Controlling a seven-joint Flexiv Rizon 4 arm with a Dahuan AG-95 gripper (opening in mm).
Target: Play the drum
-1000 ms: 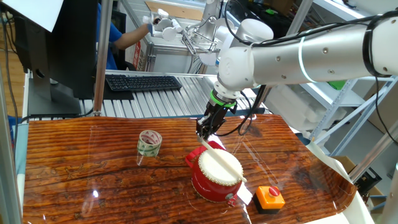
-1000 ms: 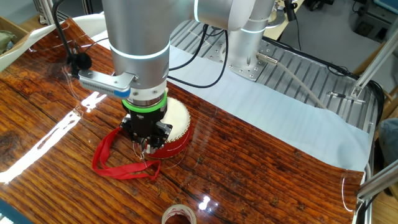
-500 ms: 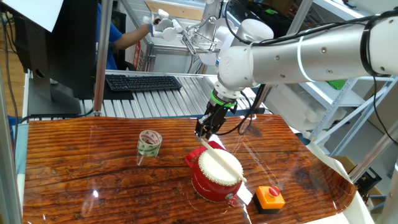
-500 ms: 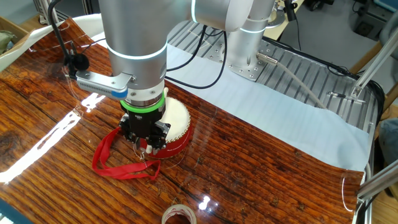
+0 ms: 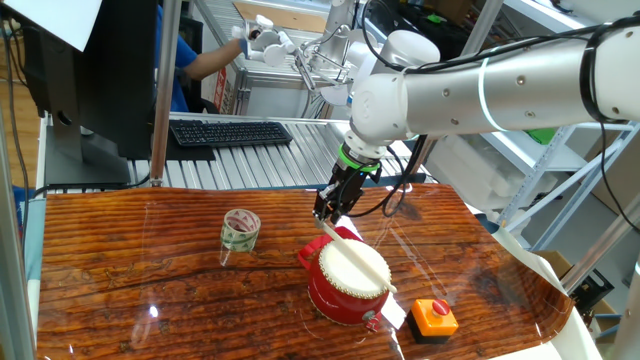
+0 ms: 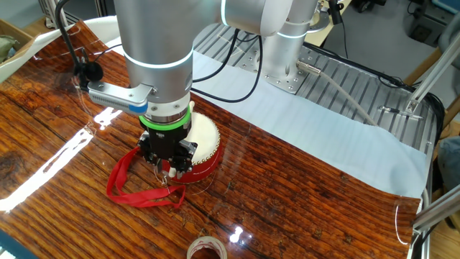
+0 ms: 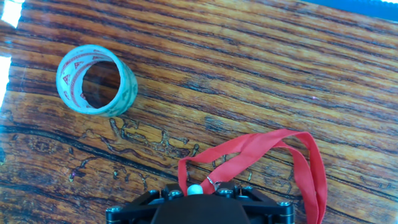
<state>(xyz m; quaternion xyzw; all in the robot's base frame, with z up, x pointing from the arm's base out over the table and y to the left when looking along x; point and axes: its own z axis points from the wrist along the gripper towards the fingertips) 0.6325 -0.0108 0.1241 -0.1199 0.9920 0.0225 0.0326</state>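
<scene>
The red drum (image 5: pixel 347 283) with its cream skin stands on the wooden table, right of centre; it also shows in the other fixed view (image 6: pixel 204 146). My gripper (image 5: pixel 326 216) hangs well above the table at the drum's far-left edge, partly hiding the drum in the other fixed view (image 6: pixel 167 168). It is partly open around a thin light drumstick (image 5: pixel 362 262) that lies slanted across the skin. In the hand view the stick's white end (image 7: pixel 194 188) shows between the jaws. A red strap (image 7: pixel 252 152) lies looped on the table by the drum.
A patterned tape roll (image 5: pixel 240 230) stands left of the drum, and shows in the hand view (image 7: pixel 96 82). An orange button box (image 5: pixel 434 317) sits at the drum's right front. A keyboard (image 5: pixel 230 132) lies behind the table.
The gripper has stayed in place. The drum, strap and tape roll have not moved.
</scene>
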